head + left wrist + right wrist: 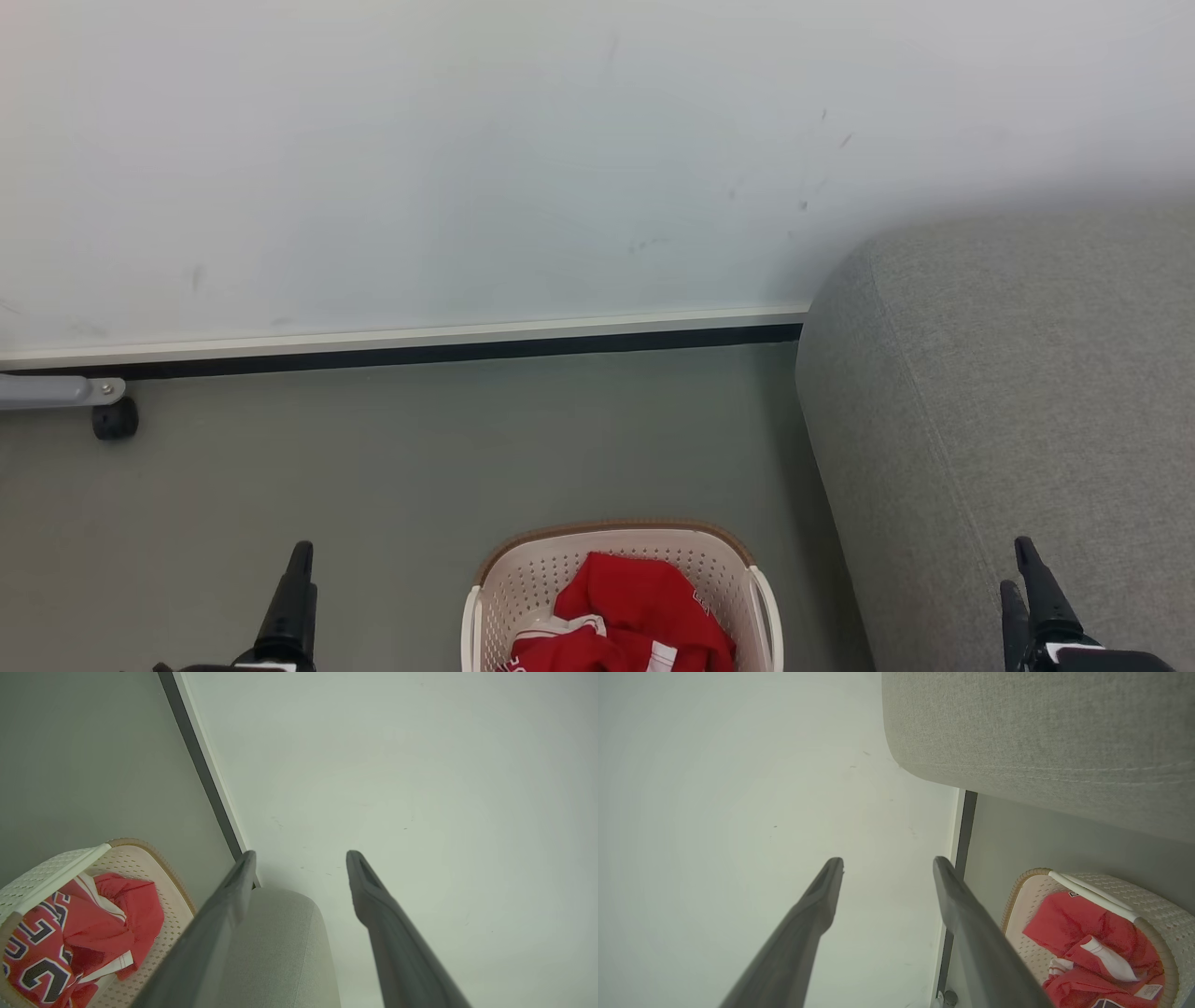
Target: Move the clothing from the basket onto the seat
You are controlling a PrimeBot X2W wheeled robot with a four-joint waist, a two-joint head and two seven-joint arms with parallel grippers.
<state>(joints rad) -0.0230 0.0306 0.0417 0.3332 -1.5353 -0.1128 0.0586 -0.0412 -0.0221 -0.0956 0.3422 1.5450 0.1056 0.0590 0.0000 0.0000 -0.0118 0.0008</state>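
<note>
Your left gripper [299,858] and right gripper [887,865]: fingers spread, nothing held. The clothing [624,609] lies bunched in the basket [607,532] on the floor [420,467], just left of the seat [1008,420]. Drop one gripper onto the pile's high fold, pinch deep, lift clear of the basket before you swing right. Red fabric, white trim, black-and-white lettering; limp, so expect trailing.

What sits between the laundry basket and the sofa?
Nothing: in the head view, a strip of bare grey floor separates the basket from the sofa.
</note>
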